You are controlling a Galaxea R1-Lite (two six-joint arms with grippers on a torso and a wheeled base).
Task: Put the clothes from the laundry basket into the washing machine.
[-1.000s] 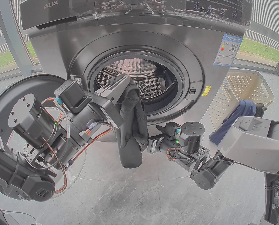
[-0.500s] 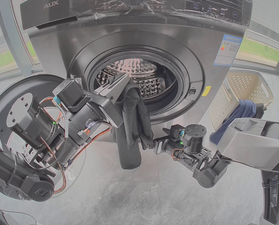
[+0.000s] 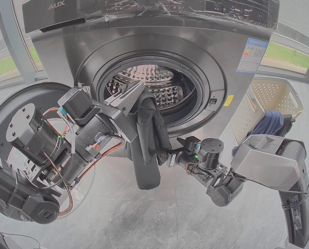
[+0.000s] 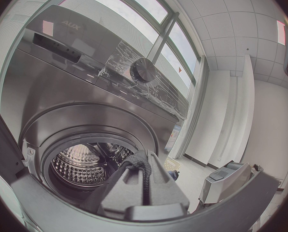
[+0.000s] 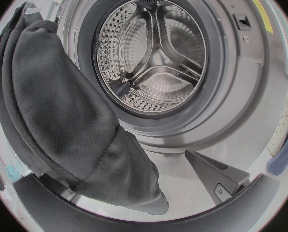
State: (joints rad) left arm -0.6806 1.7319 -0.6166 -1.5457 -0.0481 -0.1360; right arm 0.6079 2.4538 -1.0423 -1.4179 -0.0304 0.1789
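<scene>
Left arm [image 3: 40, 146]: black cylindrical joint housings, a round end cap dotted with screw holes, loops of orange and black cable, a teal connector and a small green light. Ends in a boxy black camera block and the left pincer [image 3: 136, 88] with pale grey wedge fingers [image 4: 165, 184]. Right arm [image 3: 275, 163]: angular light grey shell, black tubular link, round black motor cap, orange wiring, teal plug and green light.
</scene>
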